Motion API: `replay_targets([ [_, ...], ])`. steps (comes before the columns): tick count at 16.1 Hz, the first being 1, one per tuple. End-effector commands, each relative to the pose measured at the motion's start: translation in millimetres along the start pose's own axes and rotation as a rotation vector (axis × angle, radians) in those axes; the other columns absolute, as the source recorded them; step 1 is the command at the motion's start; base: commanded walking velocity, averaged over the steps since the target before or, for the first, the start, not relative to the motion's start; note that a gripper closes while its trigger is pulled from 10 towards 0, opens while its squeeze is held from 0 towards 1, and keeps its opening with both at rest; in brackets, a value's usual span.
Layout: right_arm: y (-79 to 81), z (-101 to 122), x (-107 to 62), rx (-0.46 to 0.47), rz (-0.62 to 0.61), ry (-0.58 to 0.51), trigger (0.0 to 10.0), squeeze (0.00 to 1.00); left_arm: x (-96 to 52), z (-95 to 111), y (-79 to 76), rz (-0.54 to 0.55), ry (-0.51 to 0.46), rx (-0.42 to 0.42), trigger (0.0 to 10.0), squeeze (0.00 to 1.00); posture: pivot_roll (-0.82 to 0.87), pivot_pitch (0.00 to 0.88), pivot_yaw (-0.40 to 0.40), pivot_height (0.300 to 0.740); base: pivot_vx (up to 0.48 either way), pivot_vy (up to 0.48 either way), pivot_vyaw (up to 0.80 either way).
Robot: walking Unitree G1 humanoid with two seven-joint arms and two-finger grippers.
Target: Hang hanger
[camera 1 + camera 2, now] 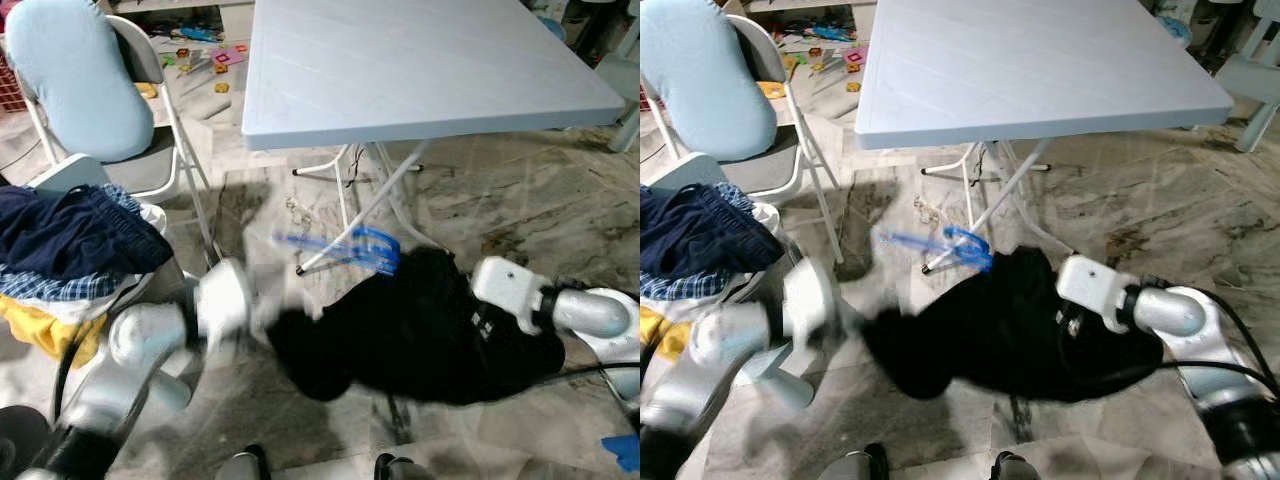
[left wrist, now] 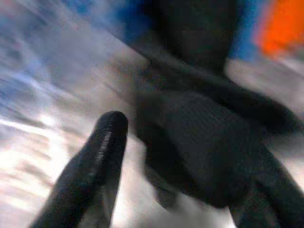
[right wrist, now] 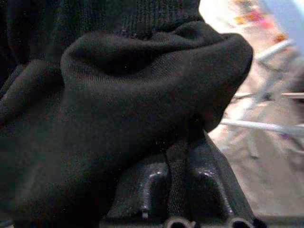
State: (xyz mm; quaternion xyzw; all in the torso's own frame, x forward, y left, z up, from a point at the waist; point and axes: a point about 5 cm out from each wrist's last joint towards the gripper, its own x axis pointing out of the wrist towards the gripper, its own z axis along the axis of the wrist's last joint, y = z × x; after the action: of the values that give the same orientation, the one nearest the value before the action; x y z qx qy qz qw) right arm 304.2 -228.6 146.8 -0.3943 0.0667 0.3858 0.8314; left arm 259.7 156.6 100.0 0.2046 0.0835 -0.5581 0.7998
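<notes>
the right tool point(image 3: 179, 190) pinches the black garment point(image 1: 420, 320) so the blue hanger point(image 1: 365, 248) stays lifted near the desk point(image 1: 420, 70); left tool point(image 2: 156, 156) blurred (grip unclear).

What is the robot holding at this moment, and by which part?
The right end effector pinches a fold of the black knitted garment, at its right side. The left end effector is too blurred to tell. A blue plastic hanger sticks out of the garment's top.

Left tool point(image 2: 156, 156) (motion-blurred), hanger point(image 1: 350, 248) half-buried
</notes>
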Motion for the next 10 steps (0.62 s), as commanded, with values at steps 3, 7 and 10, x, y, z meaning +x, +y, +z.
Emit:
replay_targets([
  [3, -26.2, 10, 2.6, -0.023, -0.22, -0.028, 10.0, 0.0, 7.7, -20, -31.9, -0.139, 0.104, -0.048, 10.0, 1.0, -0.07, 0.168, 0.054, 0.74, 0.0, 0.0, 0.0],
  [7, -52.9, 19, 2.0, 0.054, -0.458, -0.082, 10.0, 0.0, 6.5, -52, -0.5, 0.248, 0.265, 0.025, 10.0, 1.0, -0.07, 0.169, 0.052, 0.74, 0.0, 0.0, 0.0],
  [10, -41.5, 22, 6.4, -0.003, -0.359, -0.093, 10.0, 0.0, 4.7, -24, 22.2, 0.406, 0.079, 0.098, 10.0, 1.0, -0.06, 0.169, 0.051, 0.74, 0.0, 0.0, 0.0],
])
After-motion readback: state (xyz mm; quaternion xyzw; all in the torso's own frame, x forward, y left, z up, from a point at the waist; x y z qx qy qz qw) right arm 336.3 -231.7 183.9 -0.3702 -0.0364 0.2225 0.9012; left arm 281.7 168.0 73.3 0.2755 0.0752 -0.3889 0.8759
